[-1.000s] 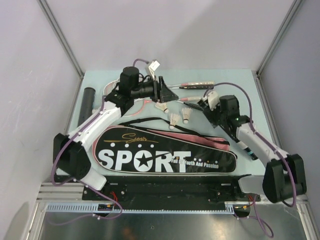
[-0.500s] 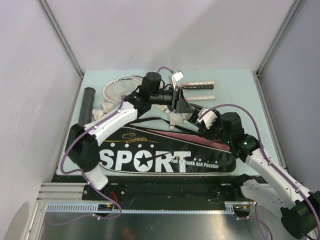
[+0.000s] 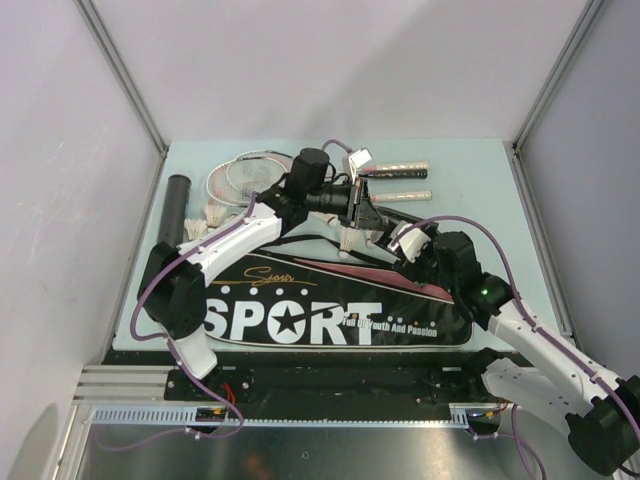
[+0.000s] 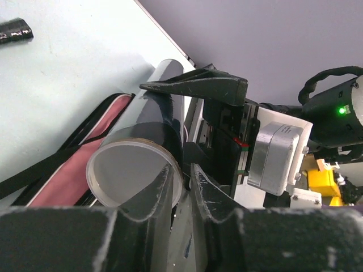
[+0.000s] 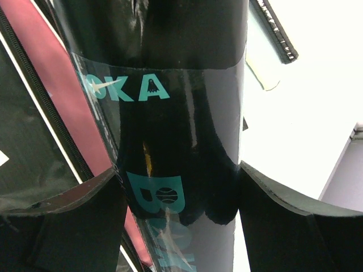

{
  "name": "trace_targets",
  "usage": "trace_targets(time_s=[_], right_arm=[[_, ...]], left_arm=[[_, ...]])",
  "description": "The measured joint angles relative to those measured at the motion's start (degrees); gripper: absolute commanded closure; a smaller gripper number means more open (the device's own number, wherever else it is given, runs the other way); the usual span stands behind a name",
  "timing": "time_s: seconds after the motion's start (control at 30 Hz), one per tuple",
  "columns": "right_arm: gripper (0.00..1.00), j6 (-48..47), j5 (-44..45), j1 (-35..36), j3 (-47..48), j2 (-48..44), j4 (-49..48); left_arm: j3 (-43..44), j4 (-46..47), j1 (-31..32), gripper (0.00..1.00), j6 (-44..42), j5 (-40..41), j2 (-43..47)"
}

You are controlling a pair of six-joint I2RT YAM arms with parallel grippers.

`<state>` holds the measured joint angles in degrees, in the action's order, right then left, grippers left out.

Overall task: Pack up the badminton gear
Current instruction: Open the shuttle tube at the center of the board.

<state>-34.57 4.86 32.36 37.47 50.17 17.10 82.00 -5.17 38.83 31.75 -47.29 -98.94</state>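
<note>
A dark tube [image 4: 161, 107] with teal print [image 5: 153, 88] hangs above the sport bag [image 3: 330, 305], its open end facing the left wrist camera. My right gripper [image 5: 178, 175] is shut on the tube's body, a finger pressed to each side. My left gripper [image 4: 182, 170] has narrowed onto the tube's rim, one finger across the opening and one outside. In the top view the left gripper [image 3: 366, 212] and the right gripper [image 3: 402, 245] meet over the bag's upper edge. Three rackets [image 3: 235, 178] lie at the back, handles [image 3: 397, 168] pointing right. Shuttlecocks [image 3: 212, 213] [image 3: 348, 240] lie on the table.
A second dark tube [image 3: 177, 205] lies along the left edge of the pale table [image 3: 470, 180]. The black and pink bag fills the near half, its zip and strap [image 4: 51, 164] towards the back. Grey walls close in the sides and back.
The left arm swung right from the rackets to the tube's end and its jaws narrowed. The right arm reached left and forward, bringing the tube over the bag.
</note>
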Motion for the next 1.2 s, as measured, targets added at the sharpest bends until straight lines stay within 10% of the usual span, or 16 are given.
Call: trace_targets(time_s=[0.07, 0.53, 0.67, 0.8, 0.97, 1.2], right_arm=[[0.64, -0.02, 1.38, 0.44, -0.42, -0.11, -0.55], [0.09, -1.49, 6.27, 1.81, -3.43, -0.76, -6.23], [0.08, -1.84, 6.27, 2.67, -3.61, -0.68, -9.42], [0.18, -3.06, 6.27, 3.23, -3.61, -0.50, -11.98], [0.63, -6.51, 6.60, 3.91, -3.61, 0.24, -12.17], [0.75, -6.47, 6.91, 3.80, -4.48, -2.08, -13.49]], left_arm=[[0.00, 0.02, 0.00, 0.99, 0.42, -0.42, -0.24], [0.02, 0.28, 0.46, 1.00, 1.27, 0.59, -0.44], [0.02, 0.11, 2.14, 1.00, 1.25, 0.31, 0.07], [0.02, 0.17, 3.69, 1.00, 1.22, -0.07, 0.48], [0.02, 0.85, 3.80, 1.00, 1.20, 0.42, 0.57], [-0.13, -0.31, 3.21, 1.00, 0.74, 2.43, 4.11]])
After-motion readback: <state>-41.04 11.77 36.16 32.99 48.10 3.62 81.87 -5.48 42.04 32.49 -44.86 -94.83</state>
